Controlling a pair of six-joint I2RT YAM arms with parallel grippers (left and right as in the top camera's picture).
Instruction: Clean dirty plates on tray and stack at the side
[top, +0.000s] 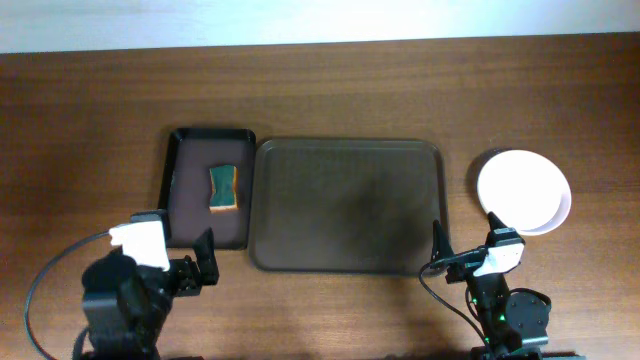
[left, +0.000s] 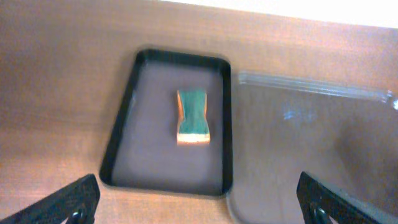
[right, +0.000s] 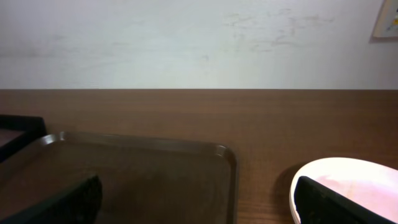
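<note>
The large dark brown tray (top: 345, 205) lies in the middle of the table with nothing on it; it also shows in the left wrist view (left: 311, 149) and the right wrist view (right: 143, 180). A white plate (top: 523, 190) sits on the bare wood to the tray's right, with a pinkish tint in the right wrist view (right: 348, 180). My left gripper (top: 200, 262) is open and empty near the front edge, below the small black tray. My right gripper (top: 462, 258) is open and empty, just below the plate and the tray's front right corner.
A smaller black tray (top: 208, 185) holding a green-and-yellow sponge (top: 224, 188) stands left of the large tray; both also show in the left wrist view, tray (left: 124, 124) and sponge (left: 192, 116). A pale wall runs behind the table's far edge.
</note>
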